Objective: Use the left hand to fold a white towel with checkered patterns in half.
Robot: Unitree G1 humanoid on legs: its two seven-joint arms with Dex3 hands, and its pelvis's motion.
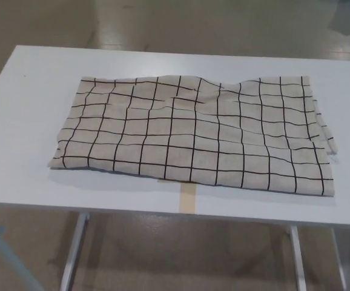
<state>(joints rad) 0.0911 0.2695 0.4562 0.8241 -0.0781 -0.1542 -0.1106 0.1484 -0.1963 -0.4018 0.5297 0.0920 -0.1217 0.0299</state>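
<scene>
A white towel (193, 133) with a black grid pattern lies spread on the white table (23, 109). It reaches from the table's left-middle to near its right side. Its cloth is slightly wrinkled across the middle, and along the right edge a second layer peeks out underneath. Neither of my hands shows in the head view.
A strip of tan tape (188, 197) sticks out from under the towel's front edge toward the table's front edge. Metal table legs (73, 251) stand below, over a grey floor. Bare tabletop lies left of the towel and behind it.
</scene>
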